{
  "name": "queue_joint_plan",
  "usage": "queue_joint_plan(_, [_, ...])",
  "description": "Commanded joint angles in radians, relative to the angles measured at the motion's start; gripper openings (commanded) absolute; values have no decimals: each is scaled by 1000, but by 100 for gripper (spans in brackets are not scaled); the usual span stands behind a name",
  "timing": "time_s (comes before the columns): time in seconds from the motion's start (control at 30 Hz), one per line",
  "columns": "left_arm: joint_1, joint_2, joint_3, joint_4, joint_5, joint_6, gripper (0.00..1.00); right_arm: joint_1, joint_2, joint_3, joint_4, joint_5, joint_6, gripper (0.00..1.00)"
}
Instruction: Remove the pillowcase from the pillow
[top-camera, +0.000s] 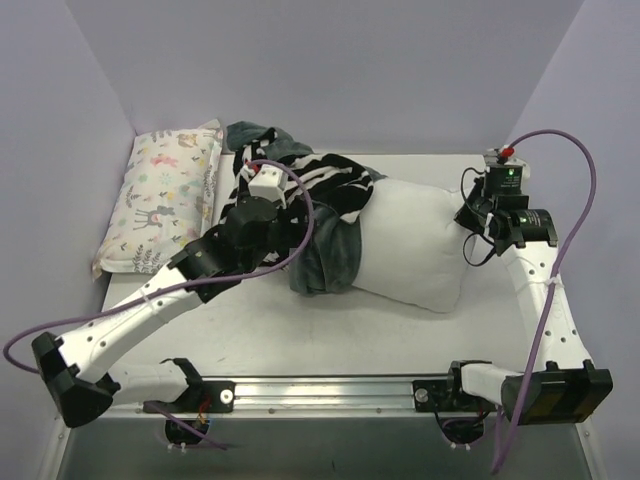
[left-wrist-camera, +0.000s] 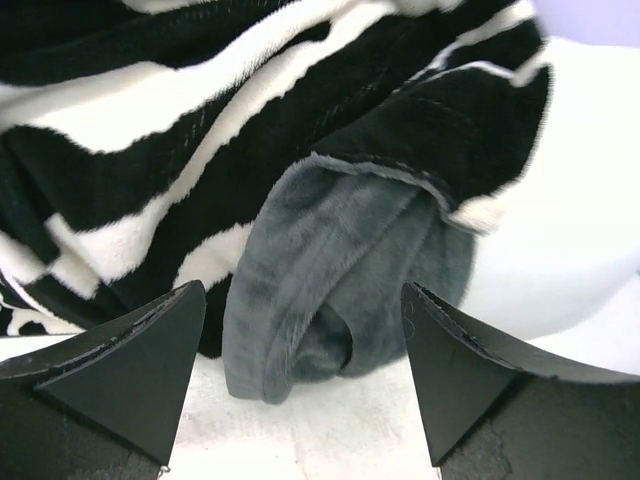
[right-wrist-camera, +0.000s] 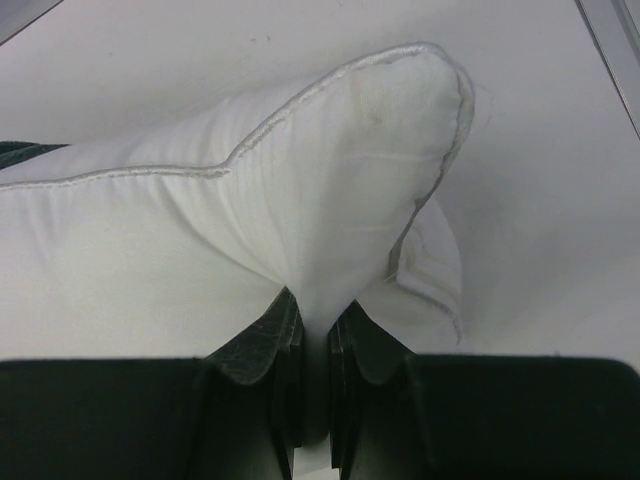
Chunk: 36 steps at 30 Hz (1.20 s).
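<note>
The white pillow lies across the middle of the table. The dark grey-green pillowcase, its black-and-white striped inner side turned out, is bunched over the pillow's left end. My left gripper is open just in front of a hanging grey fold of the pillowcase, with nothing held between its fingers. In the top view the left arm's wrist sits against the bunched fabric. My right gripper is shut on a corner of the pillow, at the pillow's right end.
A smaller pillow with a pastel animal print lies at the back left, against the wall. A metal rail runs along the near edge between the arm bases. Purple cables loop over both arms.
</note>
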Motion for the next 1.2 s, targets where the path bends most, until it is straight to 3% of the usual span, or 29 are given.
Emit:
queue_joint_plan(0.0, [-7, 82, -7, 86, -73, 7, 87, 10, -59, 6, 35, 43, -20, 0])
queue_joint_plan(0.23, [-2, 187, -34, 229, 25, 80, 90, 11, -68, 8, 30, 39, -23, 0])
queue_joint_plan(0.3, [7, 213, -24, 211, 25, 80, 86, 11, -66, 17, 27, 44, -28, 0])
queue_joint_plan(0.37, [32, 222, -5, 151, -21, 61, 68, 8, -66, 25, 19, 55, -32, 0])
queue_joint_plan(0.4, [47, 227, -1, 126, -33, 48, 45, 7, -66, 35, 16, 56, -34, 0])
queue_joint_plan(0.43, [73, 227, 6, 97, -44, 13, 32, -2, -66, 38, 10, 58, -34, 0])
queue_joint_plan(0.47, [129, 225, 10, 66, -64, -4, 12, -8, -66, 46, 7, 55, -34, 0])
queue_joint_plan(0.5, [168, 215, 10, 13, -78, -21, 0, -13, -66, 51, 1, 53, -34, 0])
queue_joint_plan(0.63, [375, 152, -20, -70, -202, -34, 0, -56, -60, 81, -27, 44, -31, 0])
queue_joint_plan(0.67, [513, 135, -31, -87, -211, -42, 0, -80, -59, 84, -30, 38, -29, 0])
queue_joint_plan(0.83, [743, 81, -79, -83, -150, -47, 0, -113, -46, 91, -36, 26, -22, 0])
queue_joint_plan(0.9, [737, 92, -80, -58, -23, -9, 0, -113, -34, 95, -34, 4, -15, 0])
queue_joint_plan(1.03, [546, 127, -96, -8, 22, 66, 0, -111, -14, 91, -27, -16, -15, 0])
queue_joint_plan(1.13, [497, 205, -90, -11, 74, 56, 0, -102, -17, 89, -24, -29, -15, 0])
queue_joint_plan(1.17, [489, 227, -91, 0, 85, 54, 0, -90, -20, 92, -21, -30, -20, 12])
